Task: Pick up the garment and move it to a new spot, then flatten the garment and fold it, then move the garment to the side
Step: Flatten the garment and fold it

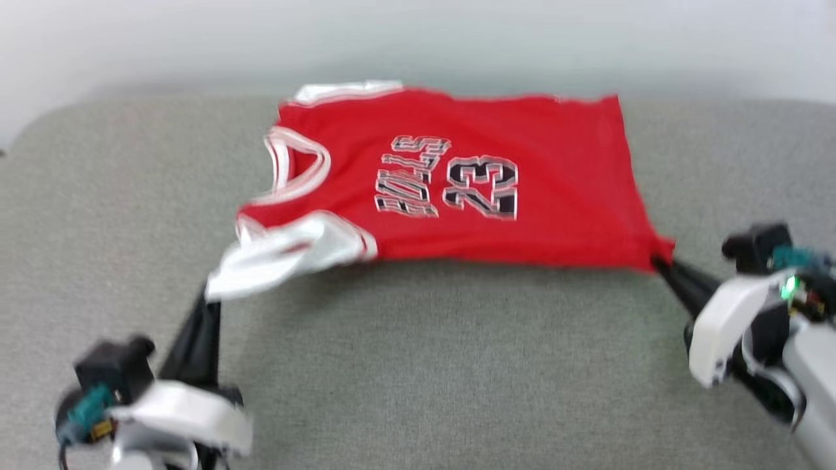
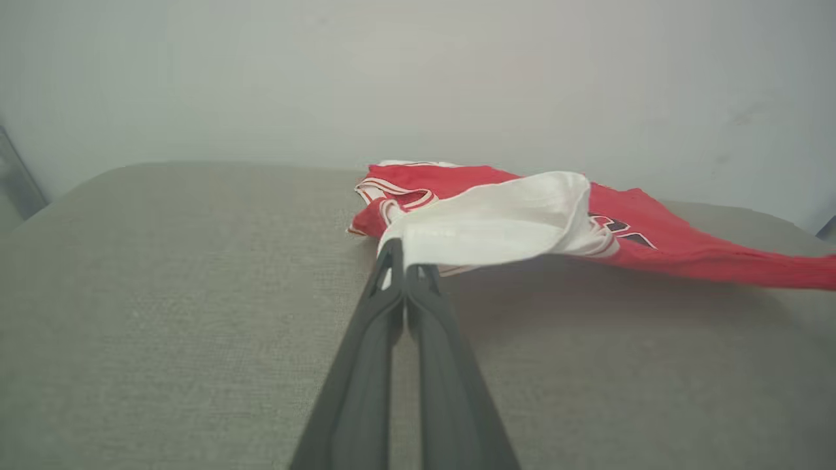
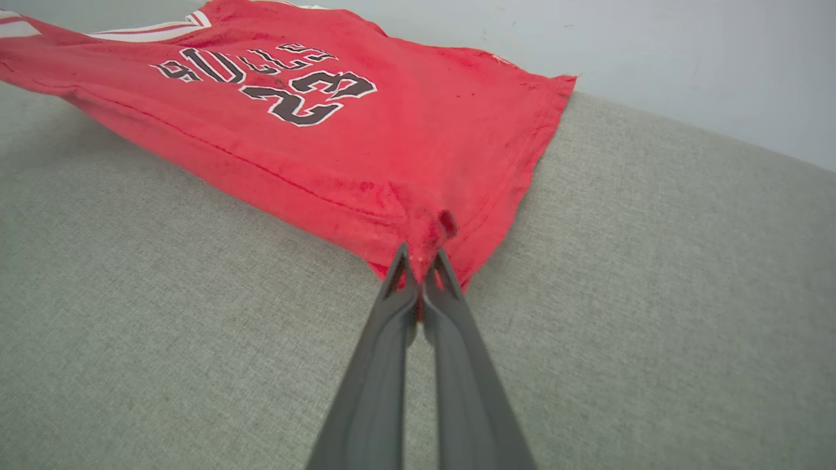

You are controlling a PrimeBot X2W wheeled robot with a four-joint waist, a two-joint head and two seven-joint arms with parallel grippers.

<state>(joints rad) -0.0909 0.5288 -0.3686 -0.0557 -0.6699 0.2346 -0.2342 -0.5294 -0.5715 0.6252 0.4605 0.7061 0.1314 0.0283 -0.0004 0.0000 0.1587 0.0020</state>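
The garment [image 1: 562,196] is stretched between both pincers, left gripper [image 2: 403,264] clenched on the white sleeve [image 2: 496,228], right gripper [image 3: 421,261] on the red hem corner [image 3: 431,228] — apparently to flatten it.

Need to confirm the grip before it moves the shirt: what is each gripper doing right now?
Left gripper: closed on the garment, at its white sleeve.
Right gripper: closed on the garment, at its red bottom corner.
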